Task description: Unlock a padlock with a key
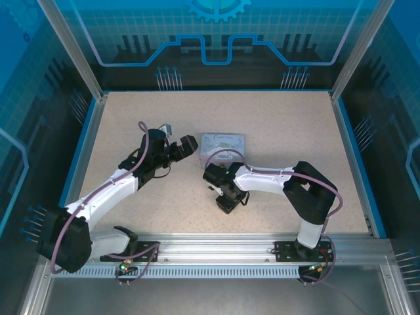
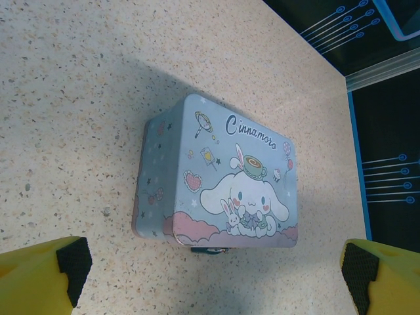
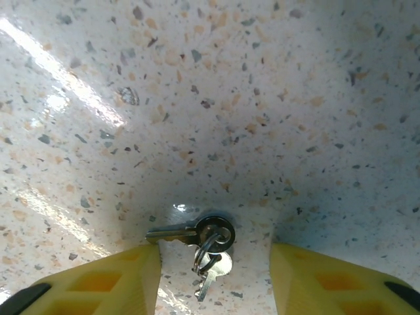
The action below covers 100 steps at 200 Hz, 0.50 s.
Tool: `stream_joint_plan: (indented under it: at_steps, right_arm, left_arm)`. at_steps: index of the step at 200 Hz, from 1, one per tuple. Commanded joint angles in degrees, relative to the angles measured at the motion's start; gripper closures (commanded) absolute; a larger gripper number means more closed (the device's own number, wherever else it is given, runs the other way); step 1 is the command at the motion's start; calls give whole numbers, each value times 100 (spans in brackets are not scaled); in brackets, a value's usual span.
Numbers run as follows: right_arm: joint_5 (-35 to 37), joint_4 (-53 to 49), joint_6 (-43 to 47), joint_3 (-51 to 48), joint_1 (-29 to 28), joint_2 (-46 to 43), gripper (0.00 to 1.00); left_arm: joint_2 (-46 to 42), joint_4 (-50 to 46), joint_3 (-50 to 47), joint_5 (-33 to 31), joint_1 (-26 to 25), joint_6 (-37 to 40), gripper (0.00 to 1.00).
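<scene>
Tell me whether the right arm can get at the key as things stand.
Probably yes: the key lies flat on the table between the open jaws of the right end effector, with nothing in the way. Its thinness may hinder pinching.

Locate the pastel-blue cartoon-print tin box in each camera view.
Top external: pastel-blue cartoon-print tin box at table centre, just beyond the right arm.
Left wrist: mid-frame, printed lid up.
Right wrist: small silvery metal keys on the tabletop.
Shared landmark: the beige speckled tabletop.
</scene>
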<state>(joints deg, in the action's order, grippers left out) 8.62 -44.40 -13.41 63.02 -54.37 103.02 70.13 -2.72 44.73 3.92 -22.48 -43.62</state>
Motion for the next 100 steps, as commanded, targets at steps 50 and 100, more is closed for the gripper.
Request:
stream_joint_plan:
  at_steps: [50, 100]
  right_arm:
    - [26, 10, -56, -91, -12, 41, 75]
    - [-48, 98, -135, -154, 59, -29, 85]
  left_arm:
    - [82, 104, -78, 141, 68, 7, 1]
    - [120, 150, -97, 199, 79, -7, 1]
